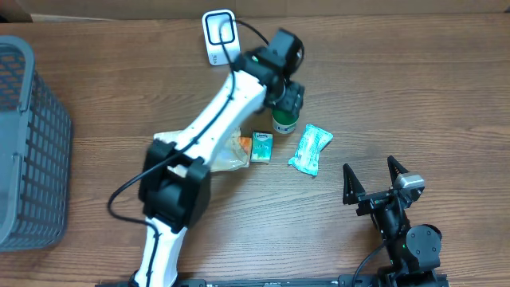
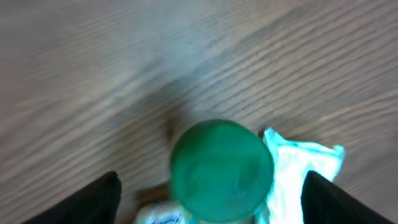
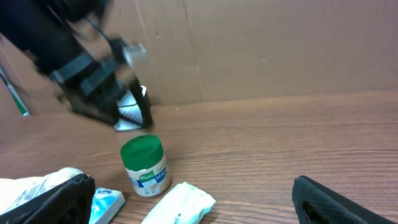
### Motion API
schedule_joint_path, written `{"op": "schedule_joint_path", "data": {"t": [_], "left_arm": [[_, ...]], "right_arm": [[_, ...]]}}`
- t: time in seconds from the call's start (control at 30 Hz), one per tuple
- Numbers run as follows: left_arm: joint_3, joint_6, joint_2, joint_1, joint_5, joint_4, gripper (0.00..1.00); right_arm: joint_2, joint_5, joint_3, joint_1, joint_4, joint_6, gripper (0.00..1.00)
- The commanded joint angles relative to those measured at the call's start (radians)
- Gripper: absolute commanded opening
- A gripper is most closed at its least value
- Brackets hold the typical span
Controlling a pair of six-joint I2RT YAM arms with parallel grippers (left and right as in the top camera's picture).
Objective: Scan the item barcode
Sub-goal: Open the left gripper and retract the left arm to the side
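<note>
The left jaws stand spread, their dark fingertips (image 2: 102,198) at either lower corner of the left wrist view with clear gaps to the jar (image 2: 222,169) between them, pinching nothing. From the right wrist view they hang above and a little behind the jar, apart from it. The jar stands upright on the tabletop (image 1: 414,88), its long axis vertical, its green lid pointing straight up at the left wrist camera and its white label turned toward the right arm. Just beside it lie a teal-and-white pouch (image 1: 310,149) and a small green box (image 1: 262,147); a crinkled packet (image 1: 231,153) lies partly under the left arm. The right jaws are spread wide and hold nothing, fingertips (image 1: 349,185) well above the table toward the right front, well apart from the jar. A white scanner (image 1: 218,36) sits near the far edge; a grey basket (image 1: 28,143) stands far left.
</note>
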Motion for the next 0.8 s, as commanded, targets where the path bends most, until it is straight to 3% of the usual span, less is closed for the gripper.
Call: {"op": "schedule_joint_path", "data": {"t": [0.0, 0.1, 0.2, 0.47, 0.57, 0.7, 0.77], "left_arm": [[0.142, 0.043, -0.171, 0.032, 0.015, -0.072, 0.84], [0.203, 0.09, -0.254, 0.066, 0.014, -0.171, 0.96], [0.221, 0.148, -0.345, 0.131, 0.013, -0.259, 1.0], [0.221, 0.187, -0.496, 0.435, 0.033, -0.408, 1.0], [0.221, 0.281, -0.512, 0.54, 0.111, -0.412, 1.0], [0.22, 0.429, -0.506, 0.637, 0.109, -0.41, 0.99], [0.22, 0.446, -0.503, 0.676, 0.109, -0.413, 1.0]], "right_arm": [[-0.011, -0.005, -0.011, -0.005, 0.003, 0.003, 1.0], [-0.011, -0.005, -0.011, -0.005, 0.003, 0.003, 1.0], [-0.011, -0.005, -0.011, -0.005, 0.003, 0.003, 1.0], [-0.011, -0.005, -0.011, -0.005, 0.003, 0.003, 1.0], [-0.011, -0.005, -0.011, -0.005, 0.003, 0.003, 1.0], [-0.011, -0.005, -0.011, -0.005, 0.003, 0.003, 1.0], [-0.011, -0.005, -0.011, -0.005, 0.003, 0.003, 1.0]]}}
